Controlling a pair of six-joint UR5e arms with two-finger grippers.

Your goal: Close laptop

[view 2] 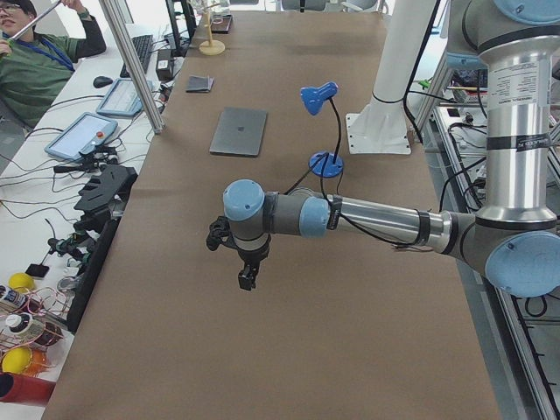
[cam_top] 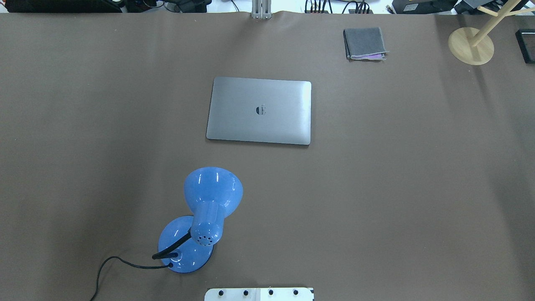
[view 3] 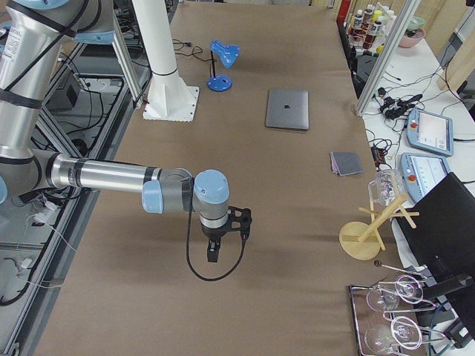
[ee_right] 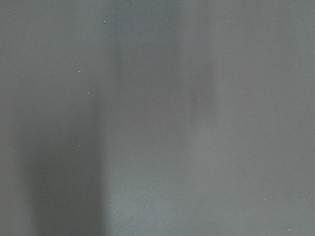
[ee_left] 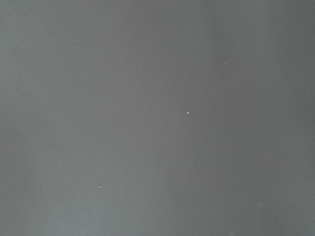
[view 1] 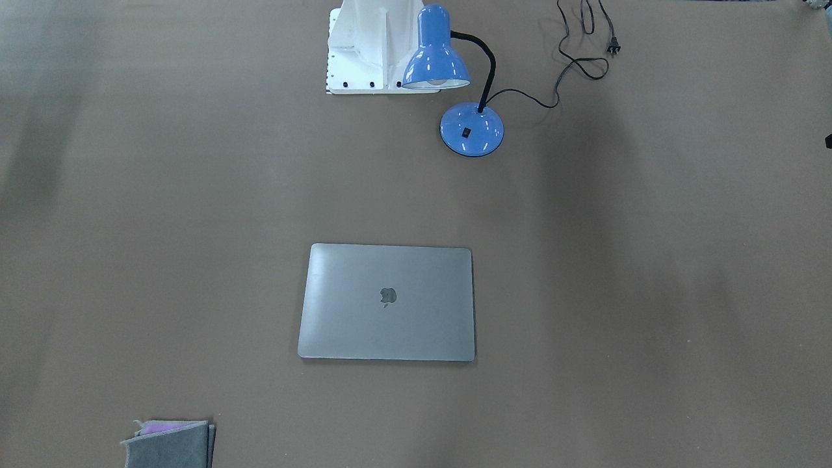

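Note:
The space-grey laptop [cam_top: 259,110] lies flat on the brown table with its lid down and the dark apple logo facing up; it also shows in the front-facing view [view 1: 388,302] and small in both side views [view 2: 239,131] [view 3: 287,109]. My left gripper [view 2: 248,278] hangs over the table's left end, far from the laptop. My right gripper [view 3: 212,252] hangs over the table's right end, also far from it. Both show only in the side views, so I cannot tell whether they are open or shut. Both wrist views show only bare table.
A blue desk lamp [cam_top: 200,219] with a black cord stands near the robot's white base [cam_top: 259,294]. A folded grey cloth [cam_top: 365,43] lies at the far right. A wooden stand [cam_top: 471,45] is beyond it. An operator [view 2: 39,61] sits at the far right.

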